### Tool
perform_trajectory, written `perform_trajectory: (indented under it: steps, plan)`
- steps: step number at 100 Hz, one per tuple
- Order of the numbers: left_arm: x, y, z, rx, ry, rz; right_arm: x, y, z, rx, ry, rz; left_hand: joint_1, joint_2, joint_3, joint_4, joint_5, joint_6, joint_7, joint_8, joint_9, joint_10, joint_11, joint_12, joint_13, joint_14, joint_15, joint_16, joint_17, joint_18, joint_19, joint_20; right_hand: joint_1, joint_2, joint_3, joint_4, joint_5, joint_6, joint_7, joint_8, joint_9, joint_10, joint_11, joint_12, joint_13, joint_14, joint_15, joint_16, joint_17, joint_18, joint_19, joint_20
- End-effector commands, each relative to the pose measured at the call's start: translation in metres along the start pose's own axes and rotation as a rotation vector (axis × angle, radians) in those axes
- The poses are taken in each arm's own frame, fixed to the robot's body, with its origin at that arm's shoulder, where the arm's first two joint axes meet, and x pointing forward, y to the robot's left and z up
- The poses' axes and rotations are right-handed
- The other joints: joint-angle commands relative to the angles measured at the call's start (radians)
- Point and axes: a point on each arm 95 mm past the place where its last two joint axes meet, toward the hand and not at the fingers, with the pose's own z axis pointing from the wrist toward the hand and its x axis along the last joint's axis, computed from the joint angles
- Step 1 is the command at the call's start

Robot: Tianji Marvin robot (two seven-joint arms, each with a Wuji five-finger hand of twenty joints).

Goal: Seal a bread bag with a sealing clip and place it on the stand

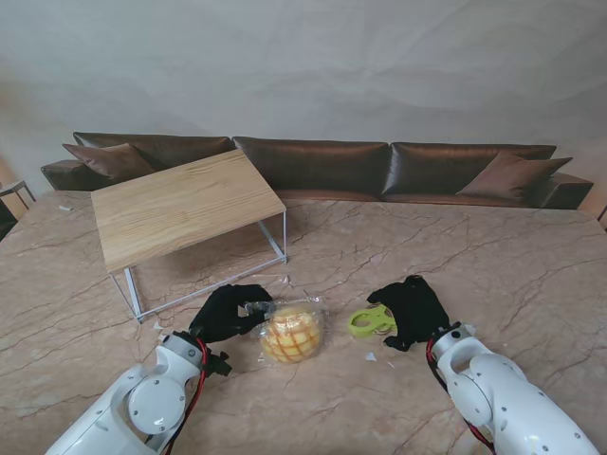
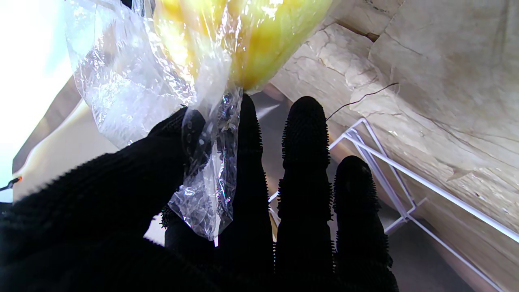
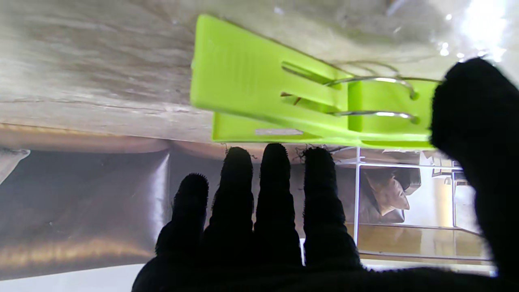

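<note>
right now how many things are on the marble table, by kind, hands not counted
clear plastic bread bag with a round yellow bun inside: 1
lime green plastic sealing clip: 1
light wood stand on a white wire frame: 1
total: 3

From the stand, the left hand (image 1: 230, 312) covers the bread bag's (image 1: 289, 331) neck, the right hand (image 1: 410, 311) hides the green clip's (image 1: 371, 321) far end, and small pale scraps (image 1: 371, 357) on the counter (image 1: 531, 275) are too tiny to identify.
</note>
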Motion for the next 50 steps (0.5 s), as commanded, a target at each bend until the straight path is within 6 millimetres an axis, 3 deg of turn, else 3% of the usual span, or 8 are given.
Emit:
perform_trajectory:
  steps: [1, 23, 50]
  plan:
    - [0.002, 0.004, -0.001, -0.005, 0.001, -0.014, 0.002, 0.0, 0.003, 0.005, 0.014, -0.007, -0.003, 0.006, 0.018, 0.007, 0.015, -0.076, 0.041, 0.01, 0.033, -0.047, -0.004, 0.007, 0.013, -0.032, -0.004, 0.004, -0.011, -0.029, 0.023, 0.023, 0.016, -0.03, 0.045, -0.002, 0.016, -0.013, 0.014, -0.016, 0.032, -0.017, -0.031, -0.009, -0.009, -0.033, 0.001, -0.009, -0.023, 0.004, 0.013, -0.015]
    - [0.001, 0.005, -0.001, -0.004, -0.002, -0.022, 0.001, -0.004, 0.008, 0.05, 0.032, -0.023, -0.001, 0.007, 0.017, 0.006, 0.013, -0.07, 0.04, 0.011, 0.033, -0.045, -0.003, 0.008, 0.013, -0.03, -0.004, 0.005, -0.01, -0.028, 0.024, 0.023, 0.021, -0.009, 0.034, 0.001, 0.101, -0.05, 0.028, 0.001, 0.135, -0.03, -0.043, -0.014, -0.054, -0.041, 0.007, -0.006, -0.066, 0.0, 0.024, -0.014]
    - [-0.001, 0.004, -0.002, 0.0, -0.005, -0.028, -0.002, -0.012, 0.012, 0.103, 0.052, -0.03, -0.001, 0.01, 0.016, 0.004, 0.011, -0.067, 0.039, 0.012, 0.031, -0.045, 0.0, 0.008, 0.012, -0.031, -0.003, 0.006, -0.013, -0.026, 0.024, 0.024, 0.035, 0.01, 0.029, 0.008, 0.134, -0.078, 0.021, 0.009, 0.171, -0.035, -0.074, -0.025, -0.073, -0.043, 0.011, -0.012, -0.089, 0.003, 0.025, -0.012]
